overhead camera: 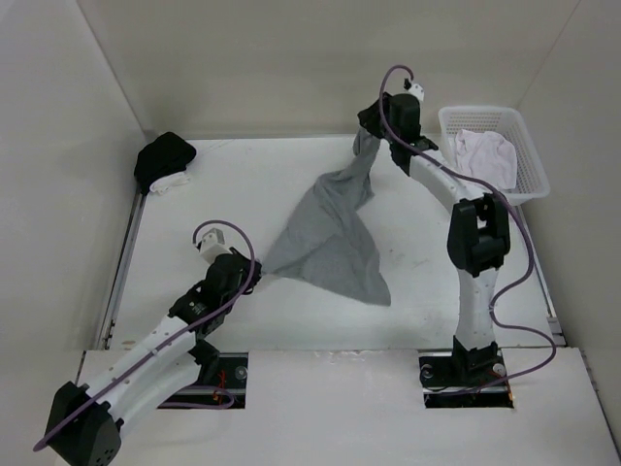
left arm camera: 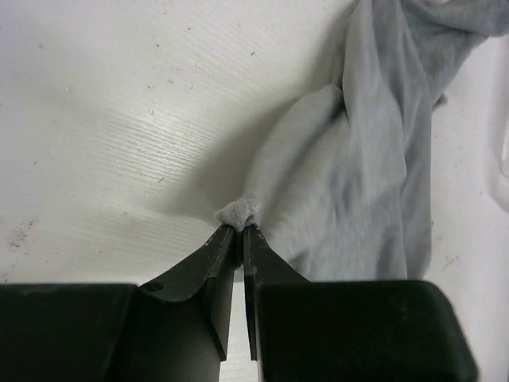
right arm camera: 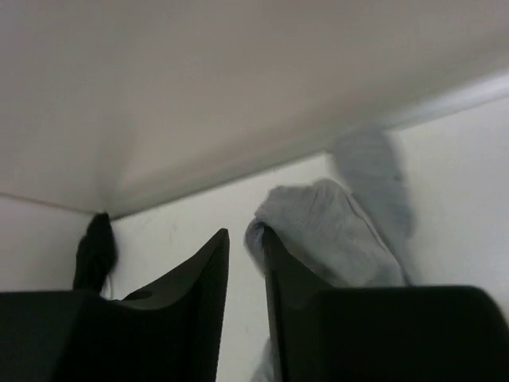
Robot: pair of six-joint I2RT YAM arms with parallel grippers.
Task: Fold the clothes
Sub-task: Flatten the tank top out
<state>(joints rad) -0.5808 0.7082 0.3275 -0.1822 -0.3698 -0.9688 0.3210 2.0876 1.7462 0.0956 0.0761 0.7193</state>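
The top camera is the only one that gives the whole layout. The clothes point(overhead camera: 330, 233), one grey knit garment, are strung out across the middle of the table point(overhead camera: 223, 194). One corner sits low at the left gripper point(overhead camera: 256, 275), and the opposite end is raised off the surface up to the right gripper point(overhead camera: 367, 138) near the back of the table. That view also shows the basket point(overhead camera: 475, 110) at the back right with a white cloth point(overhead camera: 485, 153) in it, and a black-and-white bundle point(overhead camera: 163, 163) in the back left corner. What it doesn't show is the jaws, they're way too small there.

The wrist views fill that in. On the left wrist the jaws are practically together, clamped on a little tuft of the grey fabric that pokes out past the tips. The right wrist view is kinda blurry. Its jaws sit a bit apart with a clear gap between them, and grey cloth is bunched over the tip of one finger. Can't tell if that cloth is actually pinched or only hooked there.
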